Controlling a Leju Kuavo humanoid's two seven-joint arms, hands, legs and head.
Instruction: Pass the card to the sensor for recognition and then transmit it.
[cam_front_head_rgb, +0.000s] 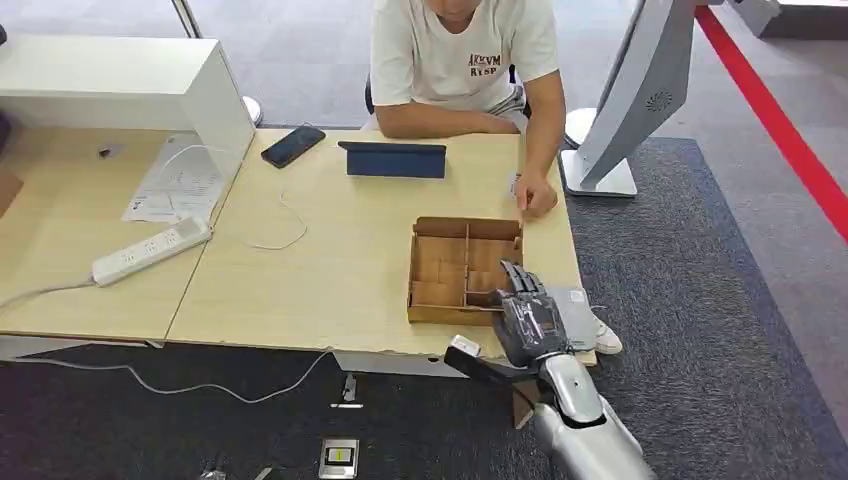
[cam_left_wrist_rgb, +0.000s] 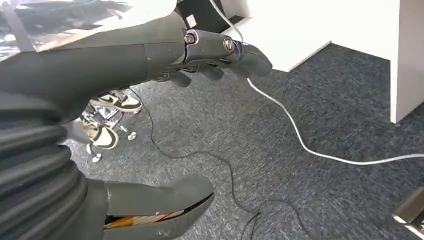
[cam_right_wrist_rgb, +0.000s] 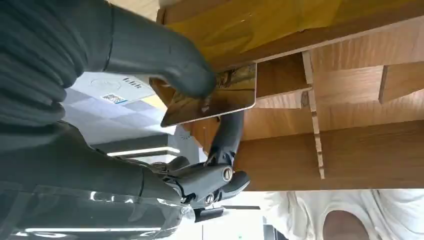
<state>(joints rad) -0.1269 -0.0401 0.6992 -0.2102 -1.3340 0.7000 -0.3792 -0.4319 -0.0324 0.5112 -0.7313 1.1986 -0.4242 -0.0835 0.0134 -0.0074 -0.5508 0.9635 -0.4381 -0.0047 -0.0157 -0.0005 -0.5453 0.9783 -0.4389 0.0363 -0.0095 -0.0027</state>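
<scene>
Left robot hand (cam_left_wrist_rgb: 150, 125) hangs over grey carpet (cam_left_wrist_rgb: 310, 100) w/ cables, thumb and fingers apart, nothing in it. On table (cam_front_head_rgb: 330, 270): white power strip (cam_front_head_rgb: 152, 250), phone (cam_front_head_rgb: 293, 145), blue tablet (cam_front_head_rgb: 393, 159). Wooden divided tray (cam_front_head_rgb: 463, 270) near the table's right end. Right robot hand (cam_front_head_rgb: 527, 315) at tray's near-right corner, thumb and finger pinching card (cam_right_wrist_rgb: 220, 97) just over a compartment. Person's hand (cam_front_head_rgb: 536, 194) rests beyond tray.

The person's white T-shirt (cam_front_head_rgb: 460, 50) carries dark red lettering on the chest, two short lines, too small to read for certain; a white label (cam_right_wrist_rgb: 112, 87) in the right wrist view bears small print and a code square, both illegible.
</scene>
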